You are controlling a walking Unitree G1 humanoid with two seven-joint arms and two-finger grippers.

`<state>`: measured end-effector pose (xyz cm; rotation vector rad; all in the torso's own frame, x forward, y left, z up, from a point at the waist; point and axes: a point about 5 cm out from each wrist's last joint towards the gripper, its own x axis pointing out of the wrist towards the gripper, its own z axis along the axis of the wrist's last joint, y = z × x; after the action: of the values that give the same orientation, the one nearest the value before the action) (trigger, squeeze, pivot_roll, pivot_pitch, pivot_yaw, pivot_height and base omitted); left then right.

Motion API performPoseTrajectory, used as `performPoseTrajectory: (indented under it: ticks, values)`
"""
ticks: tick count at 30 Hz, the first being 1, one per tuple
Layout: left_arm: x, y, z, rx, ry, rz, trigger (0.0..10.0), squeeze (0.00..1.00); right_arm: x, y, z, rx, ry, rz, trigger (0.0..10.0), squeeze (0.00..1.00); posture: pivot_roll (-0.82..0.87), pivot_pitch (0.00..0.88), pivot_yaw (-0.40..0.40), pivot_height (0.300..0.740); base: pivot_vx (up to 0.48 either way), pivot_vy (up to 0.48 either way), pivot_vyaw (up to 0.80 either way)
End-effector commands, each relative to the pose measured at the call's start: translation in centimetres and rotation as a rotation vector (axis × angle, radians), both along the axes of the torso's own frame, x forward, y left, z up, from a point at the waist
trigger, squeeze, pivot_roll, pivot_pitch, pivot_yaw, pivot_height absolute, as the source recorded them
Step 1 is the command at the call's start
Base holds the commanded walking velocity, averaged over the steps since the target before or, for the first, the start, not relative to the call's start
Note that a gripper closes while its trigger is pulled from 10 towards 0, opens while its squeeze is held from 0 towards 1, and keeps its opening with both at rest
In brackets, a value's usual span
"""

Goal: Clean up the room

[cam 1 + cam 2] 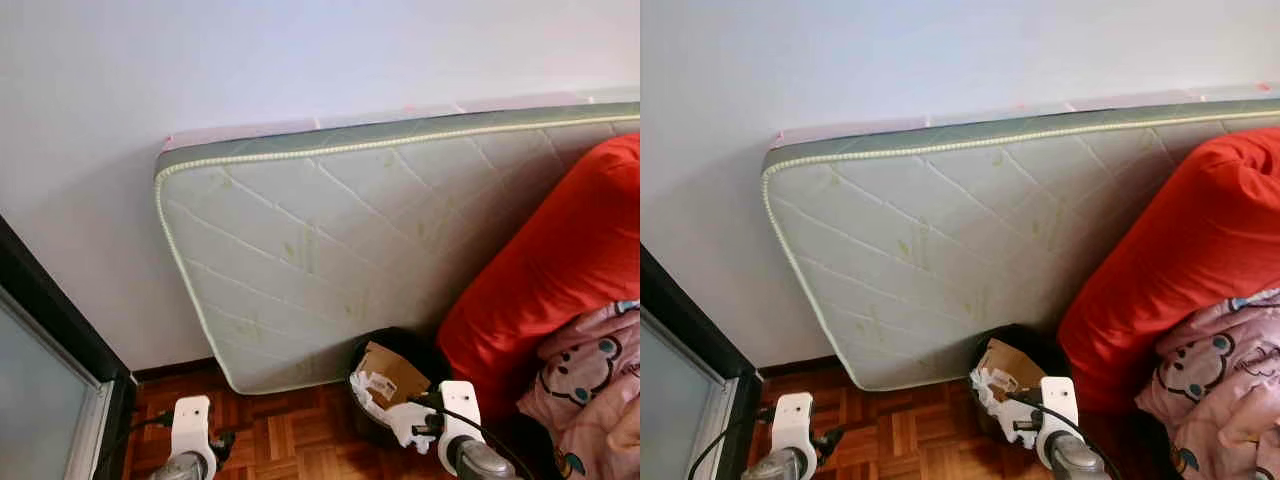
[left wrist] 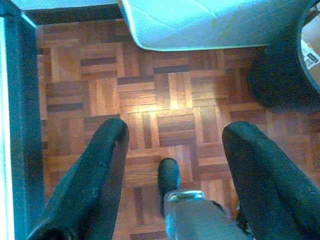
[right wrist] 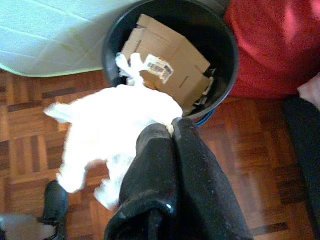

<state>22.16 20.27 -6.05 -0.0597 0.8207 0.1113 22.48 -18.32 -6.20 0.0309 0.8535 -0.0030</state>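
Observation:
A black round bin (image 3: 227,47) stands on the parquet against the leaning mattress, with a brown cardboard box (image 3: 167,62) inside it. My right gripper (image 3: 172,130) is shut on a crumpled white tissue (image 3: 112,130) and hovers near the bin's rim, just short of the opening. From the head, the tissue (image 1: 405,420) hangs in front of the bin (image 1: 370,420). My left gripper (image 2: 172,150) is open over bare floor, with nothing between its fingers (image 2: 97,175).
A pale quilted mattress (image 1: 340,250) leans on the white wall. A red cushion (image 1: 560,270) and a pink printed blanket (image 1: 590,380) lie to the right of the bin. A dark door frame (image 1: 50,330) stands at the left. Parquet floor (image 2: 165,100) lies open between them.

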Motion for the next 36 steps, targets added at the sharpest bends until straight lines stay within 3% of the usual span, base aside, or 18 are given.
performPoseTrajectory:
  ticks: [1,29,36]
  values:
    - [-0.07,0.04,-0.04,0.005,0.005,-0.006,10.0,0.00,-0.19,-0.01,-0.12,0.008,0.007,-0.013,10.0,0.00,0.09,0.000,-0.030,0.740,0.285,0.000,0.00]
    - [-0.06,0.04,-0.04,0.005,0.003,-0.004,10.0,0.00,-0.02,0.01,0.03,0.014,-0.017,-0.007,10.0,0.00,0.09,0.000,-0.030,0.740,0.297,0.000,0.00]
    - [-0.10,0.00,-0.05,0.000,0.000,-0.007,10.0,0.00,0.22,0.04,0.26,0.005,-0.050,0.028,10.0,0.00,0.09,0.000,-0.030,0.740,0.000,0.000,0.00]
